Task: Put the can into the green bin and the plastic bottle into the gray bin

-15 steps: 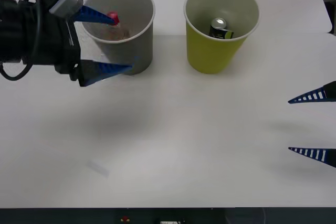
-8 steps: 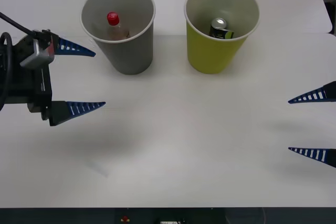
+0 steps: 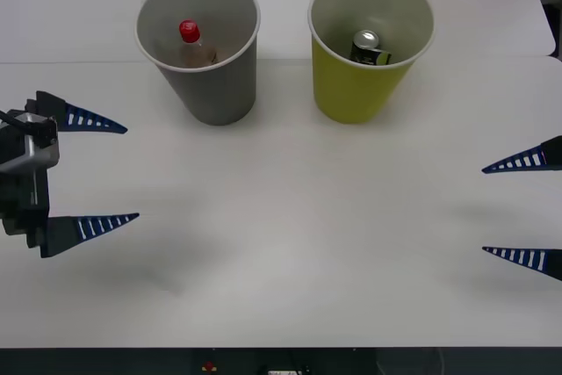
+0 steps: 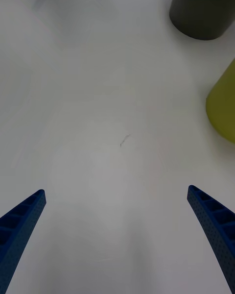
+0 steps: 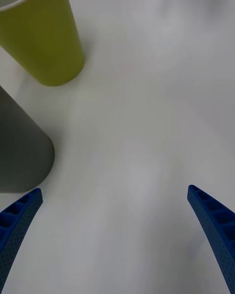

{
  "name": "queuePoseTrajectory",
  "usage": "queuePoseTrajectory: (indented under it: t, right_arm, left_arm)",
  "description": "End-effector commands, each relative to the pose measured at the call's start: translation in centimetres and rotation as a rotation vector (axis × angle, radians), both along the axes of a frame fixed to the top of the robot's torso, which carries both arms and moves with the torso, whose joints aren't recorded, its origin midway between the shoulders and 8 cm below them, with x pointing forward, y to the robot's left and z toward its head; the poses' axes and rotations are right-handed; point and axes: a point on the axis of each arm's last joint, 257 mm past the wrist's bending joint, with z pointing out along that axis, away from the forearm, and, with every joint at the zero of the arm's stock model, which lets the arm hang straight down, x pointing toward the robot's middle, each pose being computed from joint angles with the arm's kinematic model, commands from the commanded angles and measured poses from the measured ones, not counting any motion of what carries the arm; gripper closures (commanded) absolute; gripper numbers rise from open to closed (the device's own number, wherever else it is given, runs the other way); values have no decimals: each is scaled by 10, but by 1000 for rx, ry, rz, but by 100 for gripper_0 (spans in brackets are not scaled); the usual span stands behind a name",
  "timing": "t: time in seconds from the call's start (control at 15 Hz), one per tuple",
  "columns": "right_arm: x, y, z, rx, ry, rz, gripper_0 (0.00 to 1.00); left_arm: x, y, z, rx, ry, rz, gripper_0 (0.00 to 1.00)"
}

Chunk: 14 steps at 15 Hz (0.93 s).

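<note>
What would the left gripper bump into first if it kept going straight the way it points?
Probably the table top: the open left gripper points down at bare white table, passing in front of the gray cup-shaped bin.

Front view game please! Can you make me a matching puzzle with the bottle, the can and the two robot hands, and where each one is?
Things:
1. plastic bottle
2. can
3. left hand
4. right hand

Places:
A. inside the green bin
B. open, over the table's right edge
C. inside the gray bin
D. open, over the table's left side

Pairs: 1-C, 2-A, 3-D, 4-B
</note>
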Motion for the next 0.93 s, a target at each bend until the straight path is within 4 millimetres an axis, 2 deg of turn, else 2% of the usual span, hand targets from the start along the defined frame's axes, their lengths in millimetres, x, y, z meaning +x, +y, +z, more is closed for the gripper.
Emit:
queuePoseTrajectory:
  t: [0.07, 0.47, 0.93]
  right_arm:
    - [0, 0, 0, 0, 0, 0, 0]
    - [0, 0, 0, 0, 0, 0, 0]
    - [0, 0, 0, 0, 0, 0, 0]
  left_arm:
    - [-3, 5, -5, 16, 1, 1, 0]
    - [-14, 9, -10, 43, 34, -19, 0]
    - [-16, 13, -16, 47, 52, -7, 0]
